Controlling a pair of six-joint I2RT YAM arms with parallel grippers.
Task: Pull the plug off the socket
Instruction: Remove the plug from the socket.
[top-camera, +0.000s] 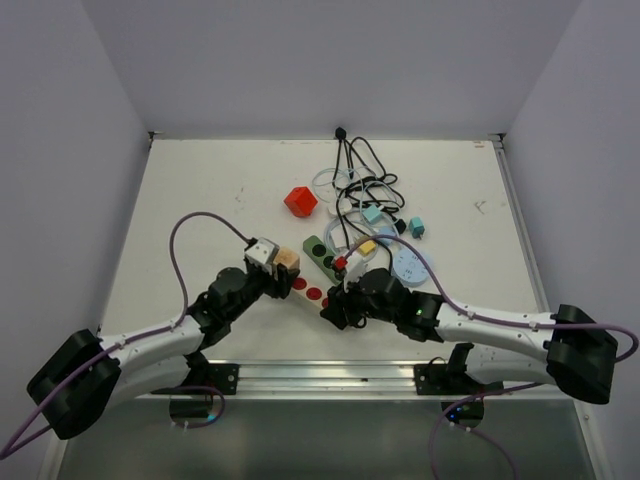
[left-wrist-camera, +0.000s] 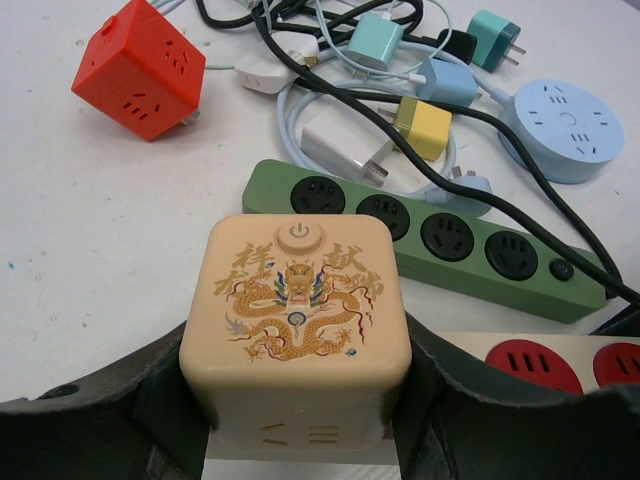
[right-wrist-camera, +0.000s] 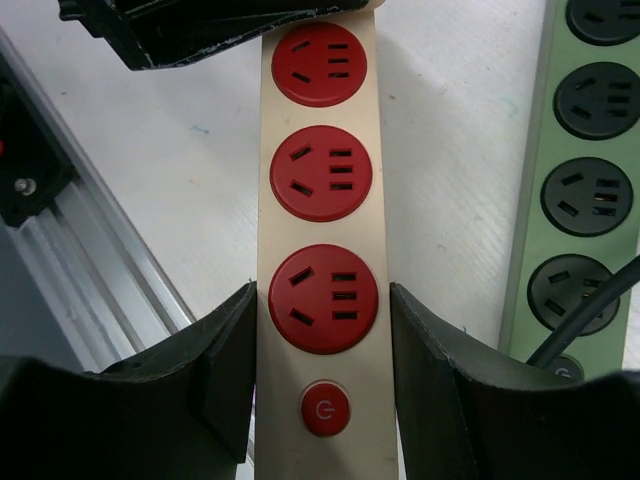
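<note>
While the left end effector (left-wrist-camera: 295, 372) is closed on a beige cube adapter (left-wrist-camera: 295, 300), its two dark fingers (left-wrist-camera: 165, 390) press against opposite side faces of the cube. The adapter's top face carries a power button and a gold dragon print, and slot openings show on the side facing the wrist camera. It sits at the far-left end of a cream power strip (right-wrist-camera: 320, 232) with round red sockets. From these views I cannot tell whether its prongs are seated in that strip or already out.

The right end effector (right-wrist-camera: 322, 330) straddles the same strip near its red power button (right-wrist-camera: 325, 410), about half open, with a finger against each long edge, so it has the strip clamped. Three red sockets lie bare between that grip and the left end effector.

The strip is held diagonally above the white worktop (top-camera: 200, 190), around the middle of its near edge. A green power strip (left-wrist-camera: 430, 245) with black sockets lies just beyond it, roughly parallel. Farther toward the far edge lies a tangle of black cables (top-camera: 365, 165) with a red cube socket (left-wrist-camera: 140, 65), a white charger (left-wrist-camera: 340, 145), a yellow plug (left-wrist-camera: 425, 128), two teal plugs (left-wrist-camera: 375, 40) and a round pale-blue socket (left-wrist-camera: 568, 125). One black cable crosses the green strip's right end.
</note>
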